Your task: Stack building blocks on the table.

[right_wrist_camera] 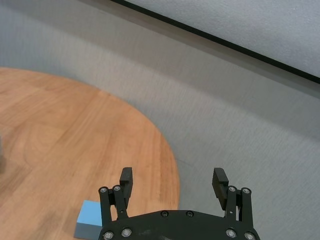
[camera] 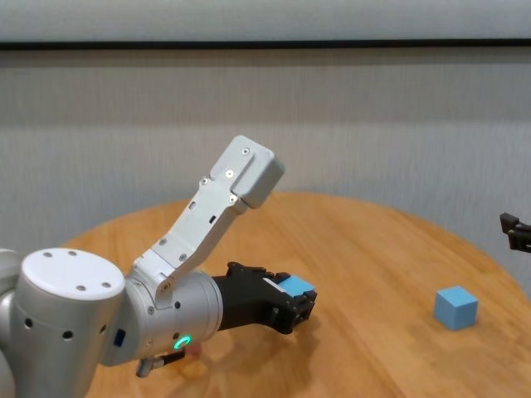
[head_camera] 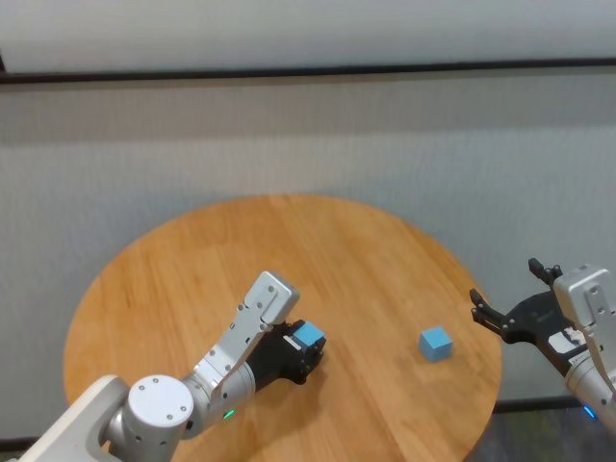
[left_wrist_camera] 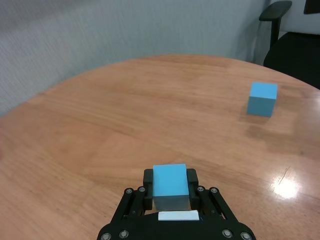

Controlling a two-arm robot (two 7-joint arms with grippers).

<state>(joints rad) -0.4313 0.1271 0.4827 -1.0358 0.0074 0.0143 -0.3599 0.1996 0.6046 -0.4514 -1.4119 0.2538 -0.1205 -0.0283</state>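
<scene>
A light blue block (head_camera: 308, 335) is held tight in the left gripper (head_camera: 310, 348), just above the table (head_camera: 173, 279), near 6 o'clock. Another blue block (head_camera: 435, 343) is seen at 4 o'clock. The right gripper (head_camera: 510, 294) is kept wide open and empty beyond 3 o'clock

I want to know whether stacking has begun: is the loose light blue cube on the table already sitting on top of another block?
No, the light blue cube rests alone, directly on the round wood-grain table.
</scene>
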